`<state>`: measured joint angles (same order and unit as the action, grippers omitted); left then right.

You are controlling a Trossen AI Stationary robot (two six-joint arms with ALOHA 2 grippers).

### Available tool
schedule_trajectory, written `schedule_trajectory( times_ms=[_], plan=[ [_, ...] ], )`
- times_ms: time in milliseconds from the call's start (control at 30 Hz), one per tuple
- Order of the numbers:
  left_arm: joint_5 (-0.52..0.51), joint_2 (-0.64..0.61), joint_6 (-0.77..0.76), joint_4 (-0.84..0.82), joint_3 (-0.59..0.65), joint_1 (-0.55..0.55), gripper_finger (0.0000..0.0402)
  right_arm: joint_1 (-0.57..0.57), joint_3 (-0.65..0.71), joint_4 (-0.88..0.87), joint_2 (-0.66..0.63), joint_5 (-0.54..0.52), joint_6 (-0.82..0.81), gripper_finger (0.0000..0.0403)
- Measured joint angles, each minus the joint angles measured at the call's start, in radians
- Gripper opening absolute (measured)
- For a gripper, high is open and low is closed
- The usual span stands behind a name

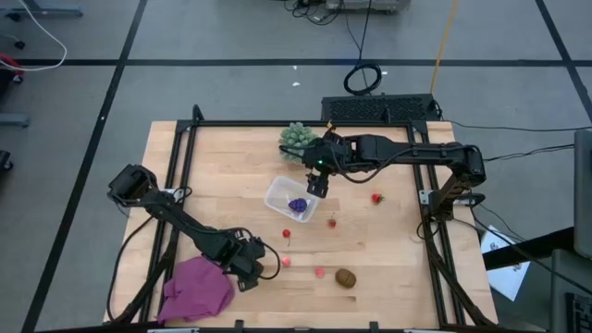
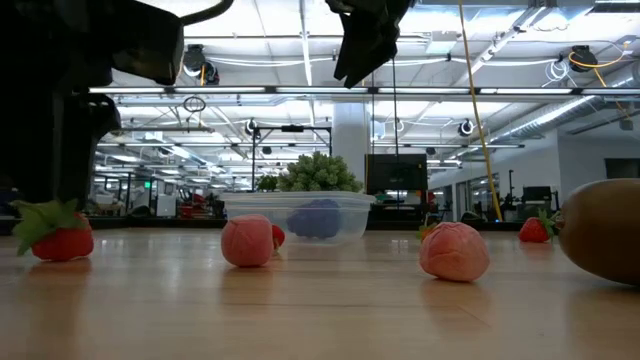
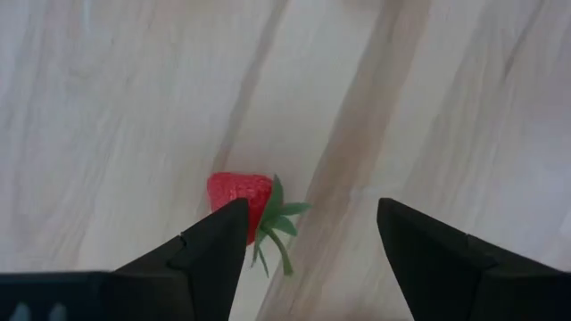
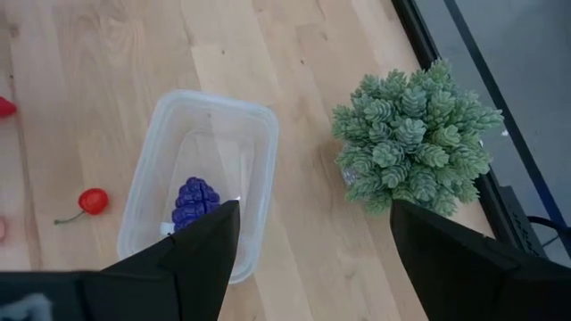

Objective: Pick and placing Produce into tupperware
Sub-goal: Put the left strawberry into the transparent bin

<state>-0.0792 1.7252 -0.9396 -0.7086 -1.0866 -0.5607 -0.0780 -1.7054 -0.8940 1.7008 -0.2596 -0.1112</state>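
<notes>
Left pincer [image 1: 253, 275] hovering low at tabletop [image 1: 388, 268] front, beside magenta cloth [image 1: 197, 289], fingers [image 3: 210, 250] spread wide w/ nothing held, a strawberry [image 3: 241, 194] lying just ahead of one fingertip. Right pincer [image 1: 315, 188] hanging above tupperware [image 1: 292, 201] far edge, jaws gaping, empty. Sitting mid-tabletop, tupperware holding purple piece [image 1: 297, 205]; green spiky plant [image 1: 298, 139] standing just behind. Lying loose on wood: cherry [image 1: 286, 234], red bits [image 1: 332, 222] & [image 1: 376, 198], pink pieces [image 1: 287, 262] & [image 1: 320, 273], brown oval [image 1: 345, 277] near front.
</notes>
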Motion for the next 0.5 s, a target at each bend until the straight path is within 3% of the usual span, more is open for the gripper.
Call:
schedule_trajectory(
  times_ms=[500],
  plan=[
    [-0.022, 0.005, -0.121, -0.102, 0.002, 0.003, 0.0257, 0.002, 0.0, 0.0, 0.0, 0.002, 0.0, 0.0281]
  ],
)
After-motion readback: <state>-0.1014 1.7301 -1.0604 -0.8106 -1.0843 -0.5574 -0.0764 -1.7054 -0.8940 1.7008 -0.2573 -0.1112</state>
